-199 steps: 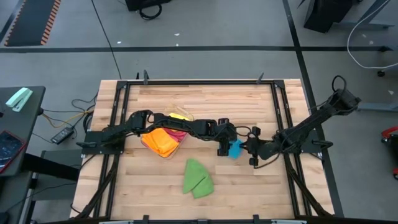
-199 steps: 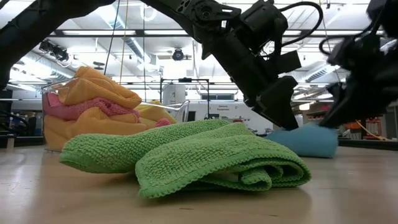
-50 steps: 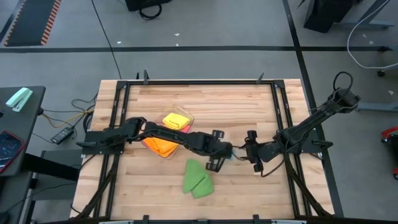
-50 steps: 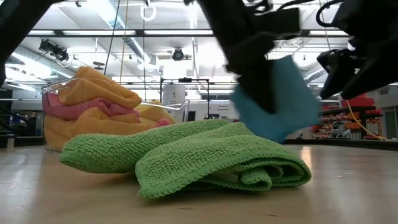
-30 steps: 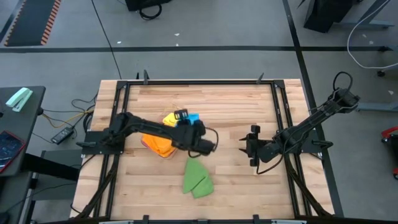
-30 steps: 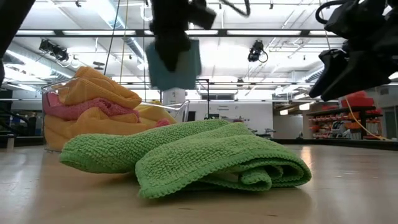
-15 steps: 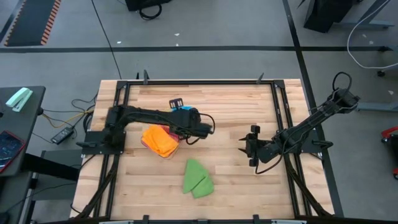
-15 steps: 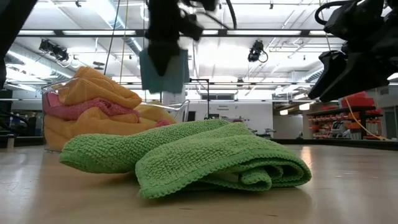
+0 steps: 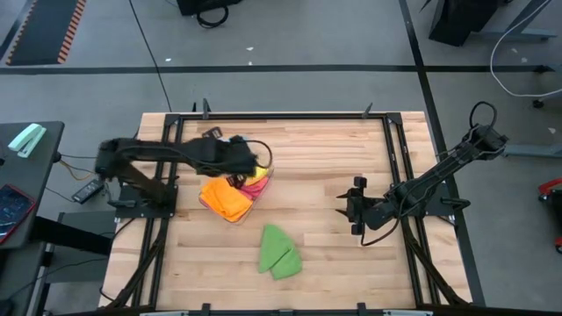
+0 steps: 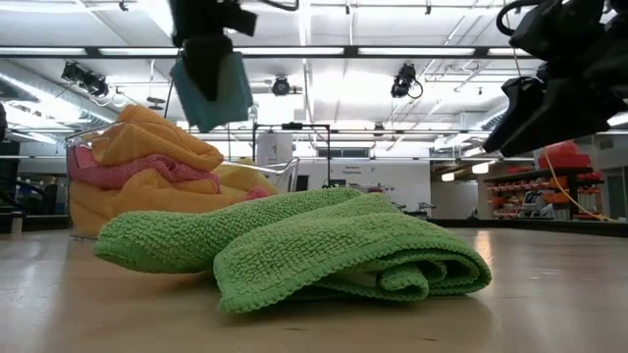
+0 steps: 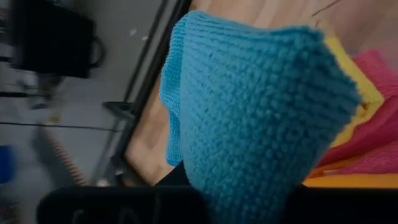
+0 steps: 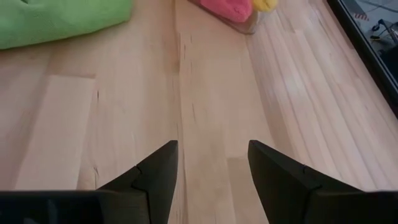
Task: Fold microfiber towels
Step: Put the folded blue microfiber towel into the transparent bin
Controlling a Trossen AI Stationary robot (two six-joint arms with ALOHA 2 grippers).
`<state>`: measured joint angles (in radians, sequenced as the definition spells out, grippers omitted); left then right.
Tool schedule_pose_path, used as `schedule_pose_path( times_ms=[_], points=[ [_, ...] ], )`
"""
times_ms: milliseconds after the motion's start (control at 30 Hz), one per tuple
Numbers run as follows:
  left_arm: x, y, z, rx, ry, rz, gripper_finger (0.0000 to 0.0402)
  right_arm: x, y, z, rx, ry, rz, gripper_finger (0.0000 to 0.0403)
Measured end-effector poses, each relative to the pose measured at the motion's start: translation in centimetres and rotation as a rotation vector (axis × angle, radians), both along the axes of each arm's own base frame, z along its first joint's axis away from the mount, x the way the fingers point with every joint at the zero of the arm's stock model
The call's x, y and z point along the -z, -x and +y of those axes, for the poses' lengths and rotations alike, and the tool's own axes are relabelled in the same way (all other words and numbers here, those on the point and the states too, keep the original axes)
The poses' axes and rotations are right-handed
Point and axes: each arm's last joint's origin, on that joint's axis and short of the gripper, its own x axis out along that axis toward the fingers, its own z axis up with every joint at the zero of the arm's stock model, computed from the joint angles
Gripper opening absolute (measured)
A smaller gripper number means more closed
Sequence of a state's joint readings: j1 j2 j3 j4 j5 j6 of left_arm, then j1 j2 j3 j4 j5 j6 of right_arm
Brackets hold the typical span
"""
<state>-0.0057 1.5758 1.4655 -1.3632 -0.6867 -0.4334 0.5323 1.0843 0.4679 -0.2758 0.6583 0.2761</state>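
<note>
1. Two dark arms reach over the wooden tabletop [image 9: 316,149].
2. The left claw [image 9: 230,156] is up in the air, over the far edge of the clear tub [image 9: 263,180]. It is pinched tight on a blue towel [image 11: 261,106].
3. The blue towel hangs down from that claw and touches nothing else. From low down you can see it dangle above the pile, with a gap under it [image 10: 211,88].
4. The tub sits on the left part of the tabletop. It is stuffed with towels: an orange towel [image 9: 226,199] on top at the near side, a pink towel [image 9: 255,187] beside it, and a bit of yellow towel [image 9: 250,167] at the far side.
5. A green towel [image 9: 278,251] lies folded on the tabletop, nearer the front edge and well apart from the tub. From low down it looks thick and bumpy, with its layers showing at the edge.
6. The right claw [image 12: 208,165] waits low over bare wood on the right side. Its two fingers are spread apart and hold nothing.
</note>
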Motion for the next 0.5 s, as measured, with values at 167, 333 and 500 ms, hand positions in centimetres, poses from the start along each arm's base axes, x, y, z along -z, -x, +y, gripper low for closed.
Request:
schedule_pose_path(
  times_ms=[167, 333, 500],
  points=[
    [0.9, 3.1, 1.9, -0.027, 0.074, -0.137, 0.0032, -0.1, -0.1, 0.1, -0.014, 0.006, -0.014, 0.0203],
    [2.0, 5.4, 3.5, -0.055, 0.144, -0.287, 0.0046, -0.1, -0.1, 0.1, -0.02, 0.013, -0.012, 0.0203],
    [3.2, 6.6, 4.6, -0.054, 0.266, -0.449, 0.0036, -0.1, -0.1, 0.1, -0.021, 0.013, -0.011, 0.0203]
  ],
)
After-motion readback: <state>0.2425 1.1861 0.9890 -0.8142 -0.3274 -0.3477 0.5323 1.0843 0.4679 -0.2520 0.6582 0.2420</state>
